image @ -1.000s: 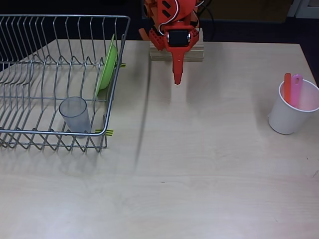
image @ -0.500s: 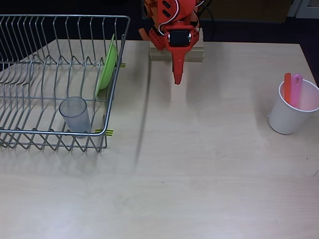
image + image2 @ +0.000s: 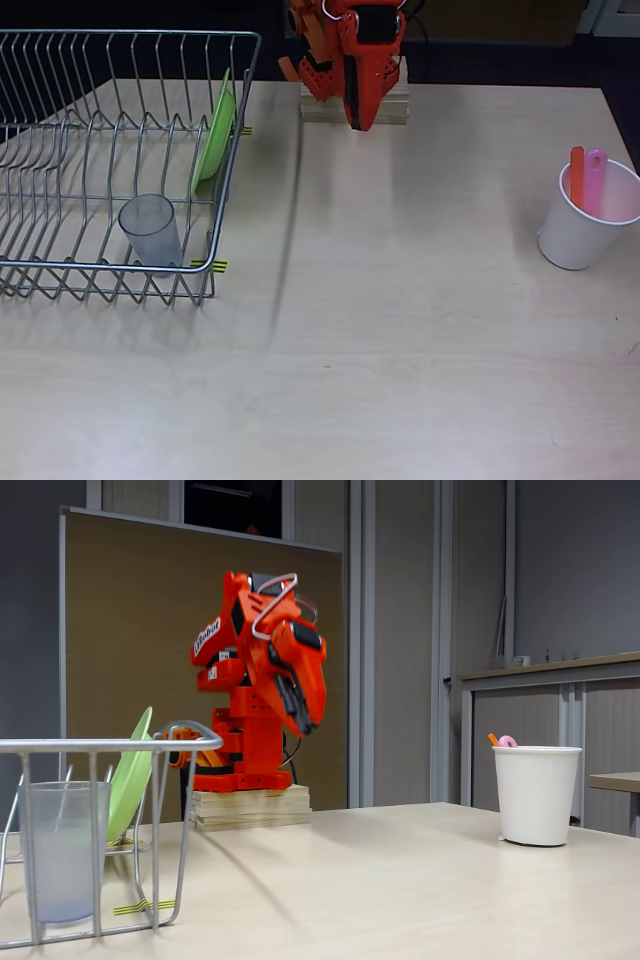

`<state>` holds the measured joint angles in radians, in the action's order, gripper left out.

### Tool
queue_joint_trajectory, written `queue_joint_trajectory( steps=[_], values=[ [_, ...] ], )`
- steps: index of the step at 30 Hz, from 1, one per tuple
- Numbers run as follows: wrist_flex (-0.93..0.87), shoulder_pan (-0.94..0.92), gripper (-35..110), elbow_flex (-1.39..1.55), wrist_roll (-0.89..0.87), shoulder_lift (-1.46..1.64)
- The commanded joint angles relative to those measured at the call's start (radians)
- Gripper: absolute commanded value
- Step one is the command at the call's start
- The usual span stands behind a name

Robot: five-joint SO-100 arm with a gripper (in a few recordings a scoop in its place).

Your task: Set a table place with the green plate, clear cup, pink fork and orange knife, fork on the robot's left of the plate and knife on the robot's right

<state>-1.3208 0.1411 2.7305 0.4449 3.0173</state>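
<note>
Wire makes up the dish rack (image 3: 110,160) at the left of the overhead view, and it holds 2 of the task's things: the green plate (image 3: 214,140) stands on edge against its right side, and the clear cup (image 3: 150,229) stands upright near its front edge. At the right, the white cup (image 3: 585,230) carries the orange knife (image 3: 577,173) and the pink fork (image 3: 596,176), side by side, handles up. The orange arm sits on its wooden block (image 3: 353,107) at the table's (image 3: 420,350) far edge; the gripper (image 3: 359,118) points down over the block, apparently pressed together, though I cannot tell for certain. By my reading, none of the 4 pieces is placed; everything is left to do.

From the fixed view, the gripper (image 3: 300,705) hangs folded against the arm, well above the table, empty; whether it is shut is unclear. White lettering on the arm's shoulder is too small to read surely. The plate (image 3: 131,773) leans in the rack (image 3: 100,748), the cup (image 3: 62,850) in front; fork and knife handles peek over the white cup's (image 3: 537,794) rim.
</note>
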Motion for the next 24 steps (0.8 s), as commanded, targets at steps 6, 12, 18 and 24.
queue_joint_trajectory(
  steps=[6, 12, 18, 24],
  values=[
    [-0.072, -0.014, 14, -0.436, -0.103, -0.474],
    [-0.141, -0.012, 0, -0.667, -0.767, -0.729],
    [-0.091, -0.011, 0, -0.664, -1.381, -0.788],
    [-0.063, -0.029, 0, -0.657, -1.638, -0.782]
  ],
)
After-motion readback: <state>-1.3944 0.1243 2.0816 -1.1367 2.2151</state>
